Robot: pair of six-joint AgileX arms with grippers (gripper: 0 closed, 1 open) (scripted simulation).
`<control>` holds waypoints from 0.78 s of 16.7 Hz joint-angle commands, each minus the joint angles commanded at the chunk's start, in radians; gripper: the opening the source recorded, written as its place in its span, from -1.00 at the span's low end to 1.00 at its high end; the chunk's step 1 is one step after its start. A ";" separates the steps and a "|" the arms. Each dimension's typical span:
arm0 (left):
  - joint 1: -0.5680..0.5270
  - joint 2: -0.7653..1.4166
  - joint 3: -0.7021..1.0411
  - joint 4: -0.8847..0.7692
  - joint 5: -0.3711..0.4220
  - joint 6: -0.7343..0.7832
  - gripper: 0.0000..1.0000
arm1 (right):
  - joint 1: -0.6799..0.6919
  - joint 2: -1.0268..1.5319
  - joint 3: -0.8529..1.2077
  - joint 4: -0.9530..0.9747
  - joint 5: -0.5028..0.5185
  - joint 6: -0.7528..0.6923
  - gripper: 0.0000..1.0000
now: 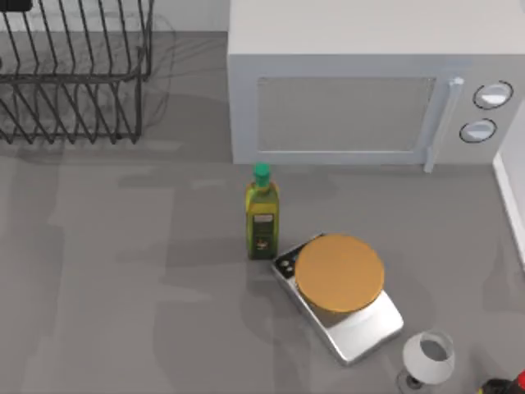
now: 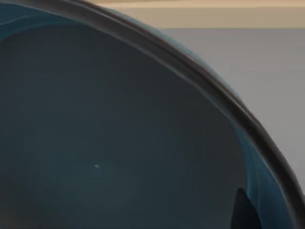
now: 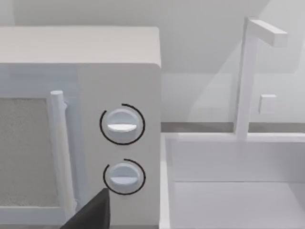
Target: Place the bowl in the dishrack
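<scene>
The bowl (image 2: 119, 133) sits very close to the left wrist camera. It is blue-grey inside, and its dark rim arcs across that view. My left gripper (image 2: 244, 213) is at the bowl's rim, with one dark finger showing inside the rim and the other hidden behind the bowl. The black wire dishrack (image 1: 74, 74) stands at the table's back left with nothing between its tines. A dark part of my right gripper (image 3: 93, 214) shows in the right wrist view, facing the microwave's knobs.
A large grey microwave (image 1: 361, 90) stands at the back, right of the dishrack. In the middle are a green-capped oil bottle (image 1: 262, 213) and a silver scale with an orange disc (image 1: 339, 275). A white wine glass (image 1: 428, 359) is at the front right. A white sink (image 3: 233, 181) adjoins the microwave.
</scene>
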 joint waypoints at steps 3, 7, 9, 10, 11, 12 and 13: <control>-0.009 0.045 -0.021 0.057 -0.008 -0.002 -1.00 | 0.000 0.000 0.000 0.000 0.000 0.000 1.00; -0.009 0.045 -0.021 0.057 -0.008 -0.002 -1.00 | 0.000 0.000 0.000 0.000 0.000 0.000 1.00; -0.009 0.045 -0.021 0.057 -0.008 -0.002 -0.70 | 0.000 0.000 0.000 0.000 0.000 0.000 1.00; -0.009 0.045 -0.021 0.057 -0.008 -0.002 -0.55 | 0.000 0.000 0.000 0.000 0.000 0.000 1.00; -0.009 0.045 -0.021 0.057 -0.008 -0.002 -0.40 | 0.000 0.000 0.000 0.000 0.000 0.000 1.00; -0.009 0.045 -0.021 0.057 -0.008 -0.002 -0.25 | 0.000 0.000 0.000 0.000 0.000 0.000 1.00; -0.009 0.045 -0.021 0.057 -0.008 -0.002 -0.10 | 0.000 0.000 0.000 0.000 0.000 0.000 1.00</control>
